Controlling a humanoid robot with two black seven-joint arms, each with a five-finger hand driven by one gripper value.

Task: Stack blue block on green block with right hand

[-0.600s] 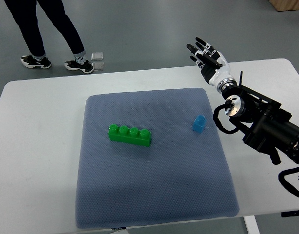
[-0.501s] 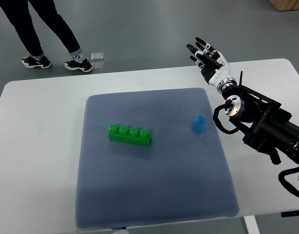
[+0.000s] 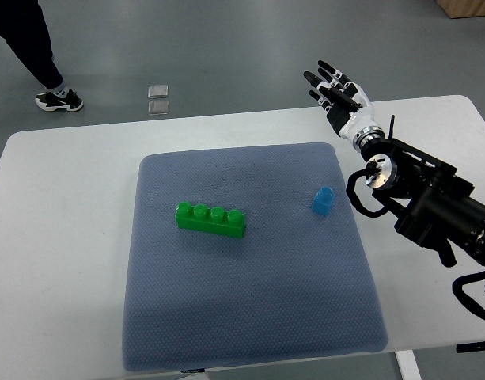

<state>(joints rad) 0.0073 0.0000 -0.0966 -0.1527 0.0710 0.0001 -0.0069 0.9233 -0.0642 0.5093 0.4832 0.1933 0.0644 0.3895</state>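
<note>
blue block [image 3: 323, 201]: small, single-stud, upright | green block [image 3: 210, 220]: long, four studs

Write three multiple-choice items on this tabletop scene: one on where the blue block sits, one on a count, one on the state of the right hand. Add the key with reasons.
1. Where is the blue block?
A. on the green block
B. on the mat, right of the green block
C. in the right hand

2. How many studs show on top of the green block?
A. two
B. four
C. six

3. What is the right hand doing?
A. holding the blue block
B. pressing on the mat
C. open, holding nothing

Key: 1 B, it stands alone on the grey mat; 2 B, four studs in one row; 3 C, fingers spread beyond the table's far edge.
</note>
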